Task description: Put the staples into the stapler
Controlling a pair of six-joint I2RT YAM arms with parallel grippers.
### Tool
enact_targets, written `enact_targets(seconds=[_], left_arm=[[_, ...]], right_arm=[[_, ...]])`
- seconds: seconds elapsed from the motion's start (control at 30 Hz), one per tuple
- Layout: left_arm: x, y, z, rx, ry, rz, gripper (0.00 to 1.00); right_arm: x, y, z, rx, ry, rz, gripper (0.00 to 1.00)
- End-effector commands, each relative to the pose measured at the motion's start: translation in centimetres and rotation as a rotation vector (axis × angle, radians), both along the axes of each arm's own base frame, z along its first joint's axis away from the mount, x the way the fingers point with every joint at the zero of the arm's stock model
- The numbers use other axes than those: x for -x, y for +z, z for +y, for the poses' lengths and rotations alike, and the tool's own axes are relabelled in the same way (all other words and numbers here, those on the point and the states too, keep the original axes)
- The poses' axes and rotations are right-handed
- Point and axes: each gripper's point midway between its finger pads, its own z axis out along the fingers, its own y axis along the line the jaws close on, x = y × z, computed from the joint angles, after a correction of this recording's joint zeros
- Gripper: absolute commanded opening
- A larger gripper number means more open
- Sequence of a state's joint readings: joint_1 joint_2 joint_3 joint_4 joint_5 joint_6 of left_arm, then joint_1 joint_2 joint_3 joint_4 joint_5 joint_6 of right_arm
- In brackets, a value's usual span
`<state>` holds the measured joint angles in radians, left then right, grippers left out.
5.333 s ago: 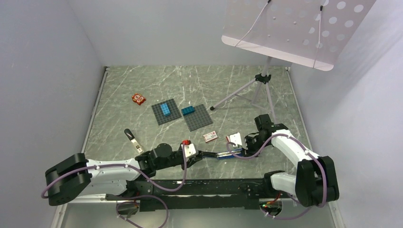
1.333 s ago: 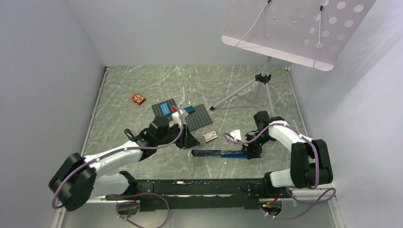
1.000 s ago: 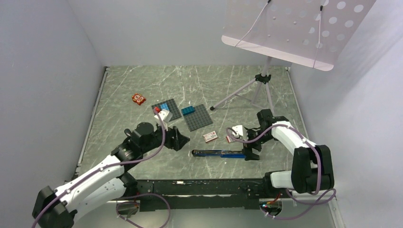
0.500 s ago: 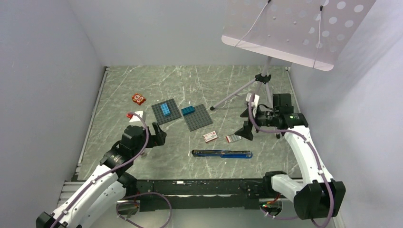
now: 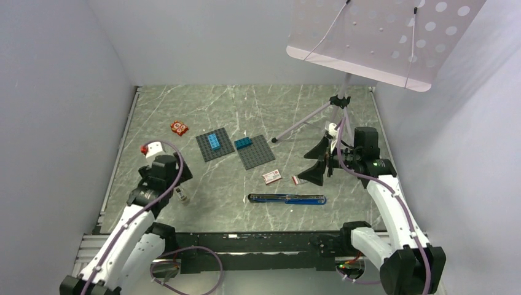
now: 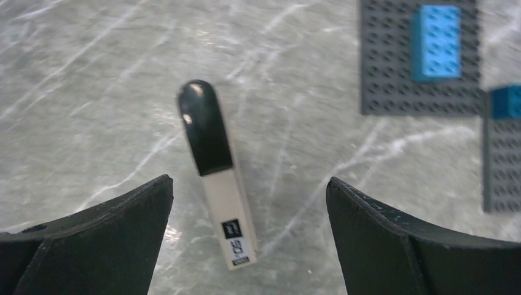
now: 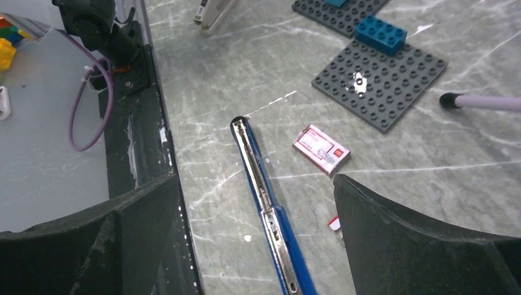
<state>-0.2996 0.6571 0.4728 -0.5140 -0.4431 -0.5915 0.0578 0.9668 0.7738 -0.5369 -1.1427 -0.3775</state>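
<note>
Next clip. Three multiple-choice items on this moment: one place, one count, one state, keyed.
1. The staple box lies: A) between the blue stapler and a grey baseplate; B) on a baseplate; C) inside the stapler.
2. Grey baseplates in view: A) one; B) two; C) four.
3. The right arm's jaws are: A) shut on the box; B) shut on the stapler; C) open, empty.
Key: 1A, it sits in that gap; 2B, side by side; 3C, wide apart, nothing between.

Bright, soft, even light leaves only faint shadows on the table (image 5: 184,104); the left wrist view is slightly blurred, the others sharp.
</note>
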Motion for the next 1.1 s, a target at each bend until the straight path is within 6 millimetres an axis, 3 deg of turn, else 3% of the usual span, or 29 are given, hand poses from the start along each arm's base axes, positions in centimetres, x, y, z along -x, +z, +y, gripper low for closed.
enact_targets(seconds=[0.0,0.23,0.7,0.8,1.07], left_arm=[[-2.6,1.7,2.8,0.024,0.143,0.001,0.95],[-4.6,0.3,4.9,0.028,0.215,0.174,0.77],[-4.4,-4.2,4.9,0.053,0.240,0.315,0.61],[-4.4,-4.7,4.8,0.050,0.238,0.331,0.60],[-4.6,-5.0,5.7,0.043,0.258,0.350,0.46]], right_arm=[[-0.5,1.8,0.0,-0.019,-0.014,-0.083,1.00],[-0.3,2.3,-0.3,-0.001,-0.040,-0.123,1.00],[0.3,2.9,-0.2,-0.010,-0.027,-0.145,1.00],[0.3,3.0,-0.2,-0.011,-0.025,-0.148,1.00],[0.5,3.3,-0.2,-0.011,-0.019,-0.157,1.00]])
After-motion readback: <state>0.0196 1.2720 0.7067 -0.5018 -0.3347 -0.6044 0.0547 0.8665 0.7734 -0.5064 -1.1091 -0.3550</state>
